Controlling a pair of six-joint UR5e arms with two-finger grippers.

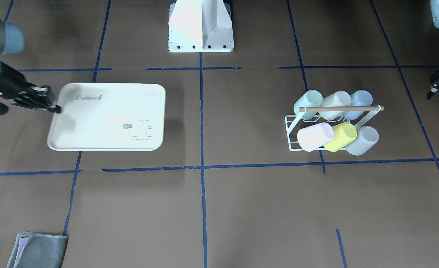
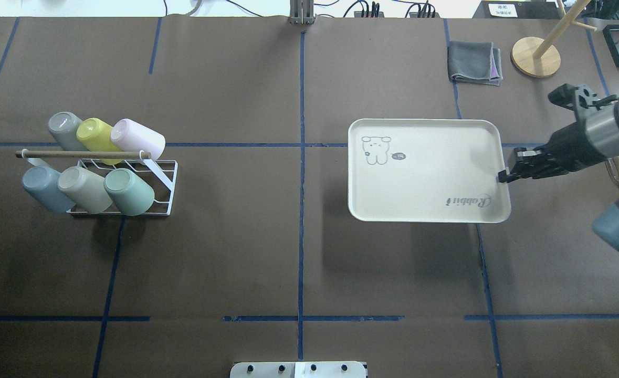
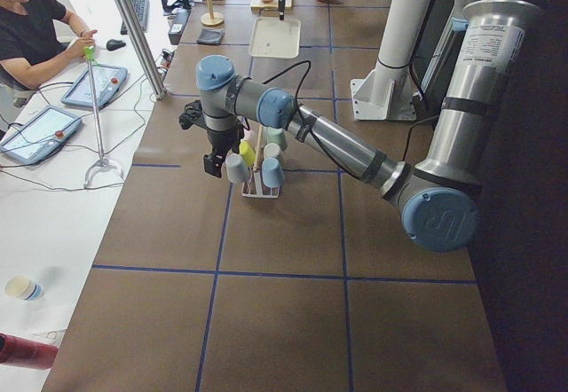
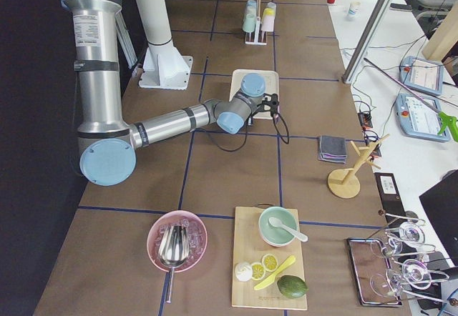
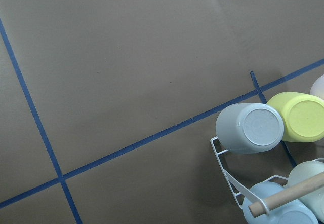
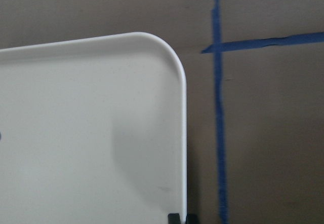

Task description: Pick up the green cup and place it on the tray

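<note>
The green cup (image 2: 129,191) hangs upside down, tilted, in a white wire rack (image 2: 168,173) at the table's left, at the right end of the rack's near row; it also shows in the front view (image 1: 308,103). The tray (image 2: 425,178) is held up off the table at the right, bare. My right gripper (image 2: 502,176) is shut on the tray's right rim; in the right wrist view its fingertips (image 6: 174,218) straddle the rim (image 6: 183,133). My left gripper (image 1: 433,89) hangs open beyond the rack's outer side, holding nothing, well apart from the green cup.
The rack also holds a yellow cup (image 2: 93,131), a pink cup (image 2: 137,137), a grey cup (image 2: 63,128), a pale blue cup (image 2: 42,189) and a beige cup (image 2: 83,189) under a wooden handle (image 2: 78,154). A grey cloth (image 2: 474,63) and a wooden stand (image 2: 536,56) lie far right.
</note>
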